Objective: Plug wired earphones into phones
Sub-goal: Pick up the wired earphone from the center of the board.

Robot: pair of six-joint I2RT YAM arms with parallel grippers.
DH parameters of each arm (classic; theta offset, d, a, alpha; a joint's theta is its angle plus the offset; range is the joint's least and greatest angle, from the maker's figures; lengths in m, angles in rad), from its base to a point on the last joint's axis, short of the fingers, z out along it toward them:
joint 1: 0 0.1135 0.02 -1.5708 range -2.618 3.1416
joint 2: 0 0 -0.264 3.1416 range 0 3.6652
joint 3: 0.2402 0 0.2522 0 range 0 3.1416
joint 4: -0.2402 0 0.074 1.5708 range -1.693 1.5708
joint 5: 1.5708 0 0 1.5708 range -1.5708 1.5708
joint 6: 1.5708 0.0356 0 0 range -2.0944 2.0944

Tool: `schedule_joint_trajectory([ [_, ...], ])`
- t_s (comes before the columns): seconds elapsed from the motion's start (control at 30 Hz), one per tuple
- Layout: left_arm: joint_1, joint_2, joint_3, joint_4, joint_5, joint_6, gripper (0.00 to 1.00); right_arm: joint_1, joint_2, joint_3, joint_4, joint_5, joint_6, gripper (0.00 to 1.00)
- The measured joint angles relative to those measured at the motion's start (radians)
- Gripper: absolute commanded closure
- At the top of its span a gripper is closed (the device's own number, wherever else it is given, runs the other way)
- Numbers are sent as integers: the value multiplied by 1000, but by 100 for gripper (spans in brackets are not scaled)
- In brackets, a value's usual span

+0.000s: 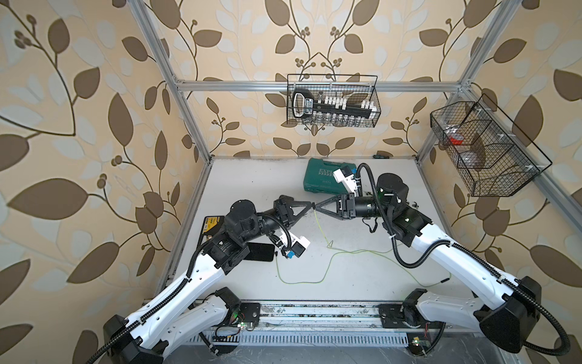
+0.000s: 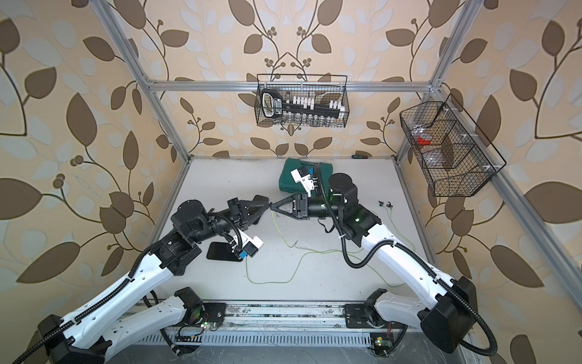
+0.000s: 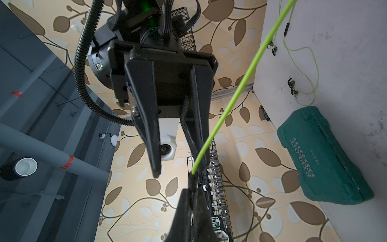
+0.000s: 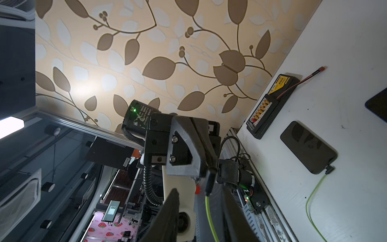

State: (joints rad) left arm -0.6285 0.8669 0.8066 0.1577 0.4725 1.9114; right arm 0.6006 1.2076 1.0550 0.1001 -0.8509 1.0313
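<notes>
- Left gripper (image 1: 310, 205): sitting just left of frame centre in both top views, raised off the bench (image 1: 362, 283). Its jaws are pinching shut on the earphone plug (image 3: 192, 181).
- Earphone plug: hanging in the air at frame centre, between the two gripper tips. Its black sleeve is poking out toward the right gripper (image 3: 178, 169), with the long axis running roughly along the line of the two grippers. The connector end is hiding inside the left fingers.
- Right gripper: facing the left one tip to tip from just right of centre. Its jaws are standing part-way apart and gripping nothing. The plug's cable end is lying at their mouth, nearer one finger; whether it is touching cannot be told.
- Yellow-green cable (image 1: 322, 231): dropping from the plug to the bench below centre and trailing rightward. Earbuds (image 2: 385, 204) are lying to the right of the right arm.
- Plugged phone (image 4: 307, 146): lying flat at lower left of centre, partly under the left arm, with a seated plug (image 4: 329, 168) already in its end.
- Free phone (image 2: 260, 200): lying flat beneath the left gripper, mostly hidden, its port not showing. The left arm is the nearer one.
- Judgement: a hand-over looks to be in hand, since a right-side grip on the sleeve would be baring the connector.
- Also lying on the bench: teal toolbox (image 1: 324, 176) and charging board (image 4: 272, 104).
</notes>
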Motion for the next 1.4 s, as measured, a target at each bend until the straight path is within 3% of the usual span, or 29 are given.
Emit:
schedule_joint_trajectory([
  [0.27, -1, 0, 0, -16, 0, 1, 100, 8, 22, 0, 3, 26, 21, 84],
  [0.63, -1, 7, 9, -31, 1, 2, 100, 13, 23, 0, 9, 43, 27, 90],
  [0.9, -1, 8, 9, -32, -1, 5, 100, 14, 22, 0, 10, 48, 47, 100],
  [1.03, -4, 8, 9, -34, 1, 11, 57, 19, 22, 0, 16, 48, 50, 100],
  [1.07, -7, 8, 9, -34, 3, 15, 11, 22, 21, 0, 18, 51, 50, 100],
  [1.1, -8, 8, 9, -34, 3, 18, 1, 25, 20, 0, 22, 53, 50, 100],
  [1.4, -8, -35, -16, -28, 17, 13, 1, -23, 1, -13, -1, 128, 25, 100],
])
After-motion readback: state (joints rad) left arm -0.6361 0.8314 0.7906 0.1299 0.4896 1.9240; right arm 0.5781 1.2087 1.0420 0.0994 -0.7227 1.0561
